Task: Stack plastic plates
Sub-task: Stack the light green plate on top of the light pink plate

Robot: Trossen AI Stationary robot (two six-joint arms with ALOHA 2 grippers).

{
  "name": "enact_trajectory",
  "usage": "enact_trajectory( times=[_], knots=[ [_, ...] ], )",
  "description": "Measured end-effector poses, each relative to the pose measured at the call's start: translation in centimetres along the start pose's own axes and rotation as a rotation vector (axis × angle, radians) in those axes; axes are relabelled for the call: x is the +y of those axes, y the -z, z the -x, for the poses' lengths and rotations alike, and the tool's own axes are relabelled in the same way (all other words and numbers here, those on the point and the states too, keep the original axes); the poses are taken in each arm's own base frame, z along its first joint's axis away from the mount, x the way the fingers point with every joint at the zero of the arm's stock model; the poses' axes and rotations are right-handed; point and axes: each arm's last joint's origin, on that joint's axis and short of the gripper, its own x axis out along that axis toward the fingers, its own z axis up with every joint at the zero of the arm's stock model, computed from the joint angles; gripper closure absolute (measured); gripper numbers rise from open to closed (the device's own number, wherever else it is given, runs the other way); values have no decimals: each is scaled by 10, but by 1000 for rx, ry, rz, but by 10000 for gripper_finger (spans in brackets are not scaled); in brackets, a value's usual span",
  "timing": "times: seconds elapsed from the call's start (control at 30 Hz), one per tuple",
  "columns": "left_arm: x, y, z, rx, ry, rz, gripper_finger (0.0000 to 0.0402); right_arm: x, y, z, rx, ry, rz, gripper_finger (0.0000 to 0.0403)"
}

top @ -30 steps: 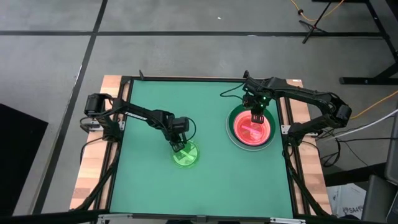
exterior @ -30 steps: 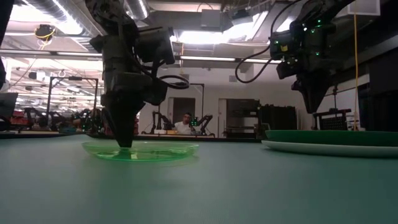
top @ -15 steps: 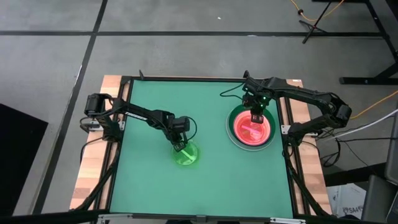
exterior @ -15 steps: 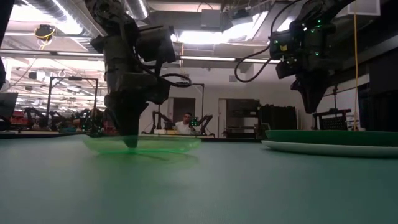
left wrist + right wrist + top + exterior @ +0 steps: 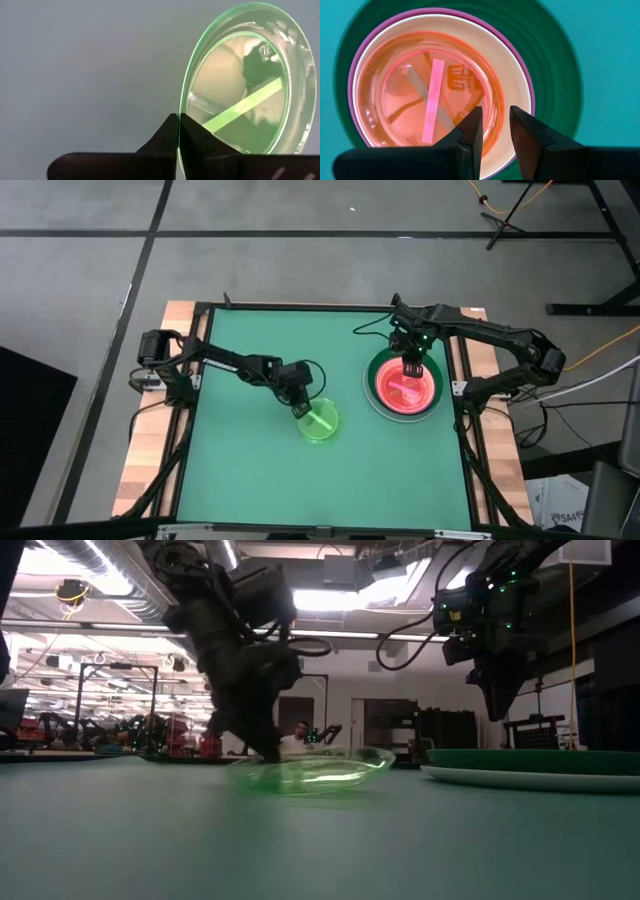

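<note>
- The rim of the lime green plate (image 5: 320,423) is pinched by the left gripper (image 5: 300,408); the plate is tilted off the table (image 5: 240,470).
- The right gripper (image 5: 411,370) is held above the stack of plates (image 5: 405,387), fingers apart.

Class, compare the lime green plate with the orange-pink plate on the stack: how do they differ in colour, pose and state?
The lime green plate is see-through green; the orange-pink plate is see-through reddish.
The lime green plate is alone mid-table, tilted with one edge raised; the orange-pink plate lies flat on the stack of larger plates.
The left gripper pinches the lime green plate's rim; the right gripper hovers over the orange-pink plate with jaws apart.
Both are round with a centre bar.
</note>
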Motion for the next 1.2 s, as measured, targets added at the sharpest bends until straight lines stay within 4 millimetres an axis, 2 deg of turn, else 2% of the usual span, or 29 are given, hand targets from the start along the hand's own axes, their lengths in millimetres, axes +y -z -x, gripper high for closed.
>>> enact_trajectory(
  times=[0.3,0.7,1.0,1.2],
  knots=[
    [7,-18,2,-124,41,-12,401,0,-1,2,-10,-15,3,315],
    [11,-40,8,-309,85,-48,401,-6,-28,45,-199,62,32,315],
    [14,-51,12,-419,77,-77,401,-8,-40,53,-333,62,-1,315],
    [19,-53,13,-433,48,-62,401,9,-59,56,-460,50,100,315]
  ],
)
